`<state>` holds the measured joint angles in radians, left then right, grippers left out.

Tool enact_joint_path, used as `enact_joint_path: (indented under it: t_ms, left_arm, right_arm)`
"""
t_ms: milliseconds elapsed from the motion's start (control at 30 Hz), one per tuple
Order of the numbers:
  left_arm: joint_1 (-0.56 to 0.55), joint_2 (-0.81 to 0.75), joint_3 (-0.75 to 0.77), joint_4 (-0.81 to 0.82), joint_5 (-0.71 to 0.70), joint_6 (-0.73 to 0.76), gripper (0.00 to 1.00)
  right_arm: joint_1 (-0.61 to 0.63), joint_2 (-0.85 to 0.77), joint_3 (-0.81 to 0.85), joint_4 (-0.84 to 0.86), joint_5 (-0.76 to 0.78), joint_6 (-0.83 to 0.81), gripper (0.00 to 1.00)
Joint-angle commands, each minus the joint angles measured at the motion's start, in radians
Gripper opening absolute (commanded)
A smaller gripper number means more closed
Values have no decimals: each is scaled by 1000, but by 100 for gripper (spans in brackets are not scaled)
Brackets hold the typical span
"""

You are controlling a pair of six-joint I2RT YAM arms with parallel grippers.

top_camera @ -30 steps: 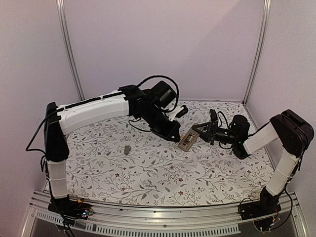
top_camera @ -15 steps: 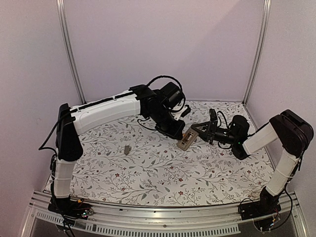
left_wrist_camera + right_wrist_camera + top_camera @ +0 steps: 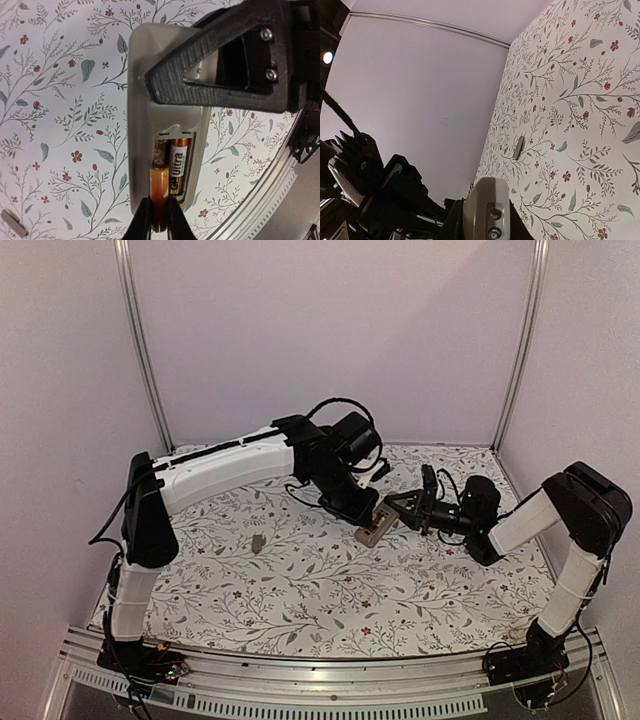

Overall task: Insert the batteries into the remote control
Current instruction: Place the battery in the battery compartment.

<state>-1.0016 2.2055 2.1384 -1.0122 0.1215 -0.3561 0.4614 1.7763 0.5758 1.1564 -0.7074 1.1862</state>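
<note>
The remote control (image 3: 376,525) is held back-up above the middle of the table by my right gripper (image 3: 410,506), shut on its far end. In the left wrist view its grey-tan back (image 3: 142,120) shows an open battery bay with one battery (image 3: 181,167) seated in it. My left gripper (image 3: 155,220) is shut on a second orange battery (image 3: 159,192), whose tip is at the mouth of the empty slot. In the right wrist view the remote's end (image 3: 487,210) sits between the black fingers.
A small flat grey plastic piece (image 3: 258,542) lies on the floral cloth left of centre; it also shows in the right wrist view (image 3: 518,147) and at the left wrist view's lower left corner (image 3: 12,223). A metal rail (image 3: 300,670) runs along the near edge.
My left arm has moved right and down to the remote, bringing its battery to the open bay. The right gripper has shifted the remote slightly left and lower.
</note>
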Motion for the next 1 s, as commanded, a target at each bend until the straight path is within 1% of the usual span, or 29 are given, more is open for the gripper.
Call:
enact_joint_path:
  t_ms: [0, 333, 433, 800, 967]
  left_arm:
    - [-14, 26, 24, -32, -16, 0, 10]
    - [-13, 21, 0, -81, -114, -7, 11]
    - [-12, 18, -11, -86, -118, -18, 12]
    - [-10, 20, -12, -85, -118, -19, 22]
    - [6, -28, -33, -61, -139, 0, 32]
  right_arm:
    - [33, 24, 18, 31, 31, 12, 0]
    - [65, 61, 59, 56, 55, 35, 0]
    - [72, 63, 67, 48, 62, 34, 0]
    - [80, 78, 79, 59, 63, 47, 0]
    - [81, 100, 85, 95, 47, 74, 0]
